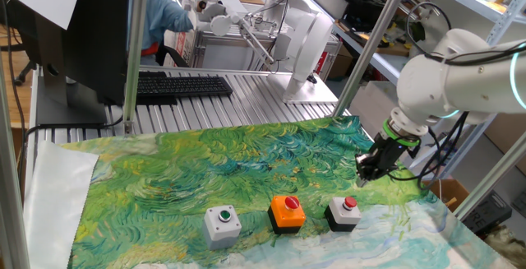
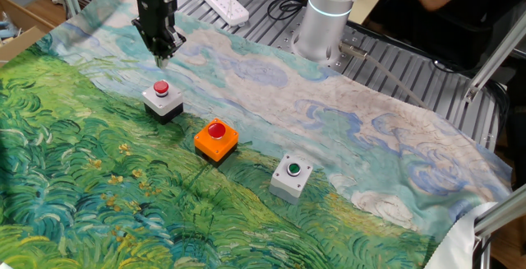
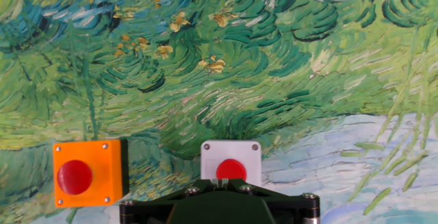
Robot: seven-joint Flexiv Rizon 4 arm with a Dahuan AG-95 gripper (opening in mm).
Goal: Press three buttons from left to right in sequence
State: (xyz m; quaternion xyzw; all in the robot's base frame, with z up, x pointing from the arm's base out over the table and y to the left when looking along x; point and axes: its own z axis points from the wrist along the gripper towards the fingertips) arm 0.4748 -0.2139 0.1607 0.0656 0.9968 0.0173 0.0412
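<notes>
Green-capped and light grey, the first button box [image 1: 222, 224] sits leftmost on the painted cloth [image 1: 205, 162] in the fixed view that faces the arm, the orange box with its red cap [image 1: 288, 211] just beside it, then the black-based box with the small red cap [image 1: 343, 212]. Your gripper [image 1: 367, 170] hangs above and behind that last box, well apart from the green one. I'd judge you must carry it across the whole row first, centre over the green cap, then descend straight. The jaws are clenched. Only the orange box stands between on the cloth; the keyboard [image 1: 182, 85] lies far back.
</notes>
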